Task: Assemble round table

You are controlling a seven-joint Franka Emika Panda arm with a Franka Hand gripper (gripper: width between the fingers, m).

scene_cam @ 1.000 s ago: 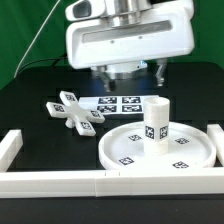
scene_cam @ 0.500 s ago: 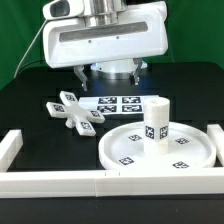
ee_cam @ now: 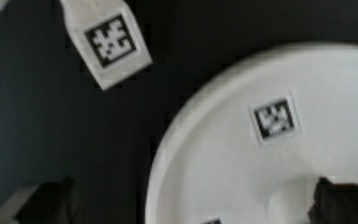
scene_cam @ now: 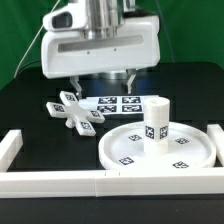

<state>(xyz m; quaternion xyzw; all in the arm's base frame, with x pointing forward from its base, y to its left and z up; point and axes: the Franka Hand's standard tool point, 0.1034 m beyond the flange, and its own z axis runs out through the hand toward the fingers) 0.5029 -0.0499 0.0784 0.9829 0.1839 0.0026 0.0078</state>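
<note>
Exterior view: the gripper [scene_cam: 105, 83] hung upper centre, jaws apart, empty. The leg [scene_cam: 157, 121] stood upright on the round disc [scene_cam: 113, 142].

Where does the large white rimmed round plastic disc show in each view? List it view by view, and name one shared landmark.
Exterior view: the large white rimmed round disc lies toward the exterior view's lower right, with the short white cylindrical leg upright on its middle.
Wrist view: the disc shows only in part, as a broad white curve bearing a square tag.
Shared landmark: the black table bordering the disc's rim.
</note>
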